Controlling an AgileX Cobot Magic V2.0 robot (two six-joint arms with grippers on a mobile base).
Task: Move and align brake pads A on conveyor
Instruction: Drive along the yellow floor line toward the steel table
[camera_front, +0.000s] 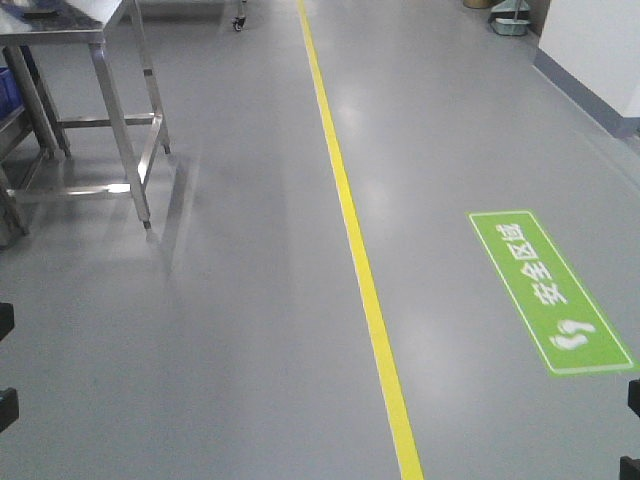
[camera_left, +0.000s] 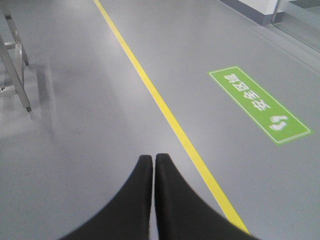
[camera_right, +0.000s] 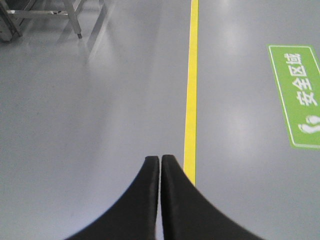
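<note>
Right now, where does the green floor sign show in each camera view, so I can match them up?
Front-facing view: the green floor sign lies on the right side at mid-height.
Left wrist view: it is in the upper right.
Right wrist view: it is at the right edge, cut off by the frame.
Shared landmark: the yellow floor line runs left of the sign in all three views.

A yellow line (camera_left: 165, 107) crosses the grey floor (camera_left: 90, 100), passing just right of the left gripper (camera_left: 153, 159) tips and running away ahead. Farther right lies a green floor sign (camera_left: 257, 105) with white characters and footprints. Ahead to the left stands a steel table (camera_front: 60, 30) on thin legs.
</note>
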